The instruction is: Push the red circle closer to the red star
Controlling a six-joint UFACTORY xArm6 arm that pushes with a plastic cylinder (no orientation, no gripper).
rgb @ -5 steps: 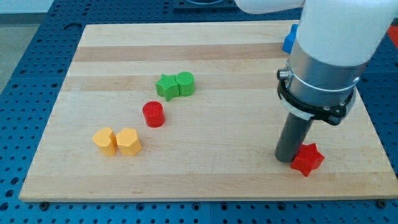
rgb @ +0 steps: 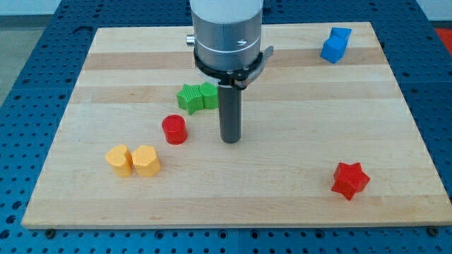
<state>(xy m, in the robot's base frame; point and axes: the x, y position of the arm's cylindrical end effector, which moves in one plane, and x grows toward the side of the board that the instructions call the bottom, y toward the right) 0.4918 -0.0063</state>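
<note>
On the wooden bench (rgb: 106, 70), two yellow blocks (rgb: 133, 160) lie below and to the view's left of the red circle (rgb: 174, 130), the block to be moved. Above and to the circle's right, a green star (rgb: 188, 98) touches a second green block (rgb: 209, 95). Just to the circle's right, apart from it, my tip (rgb: 231, 140) rests on the bench; the rod stands upright beneath the arm's grey collar. There are no jaws on this arm, so nothing is held. The red star (rgb: 349, 180) sits well away to the circle's lower right, a blue block (rgb: 335, 44) far to its upper right. The approach appears under way; the next move likely calls for getting round to the circle's upper-left side, then pushing toward the star.
</note>
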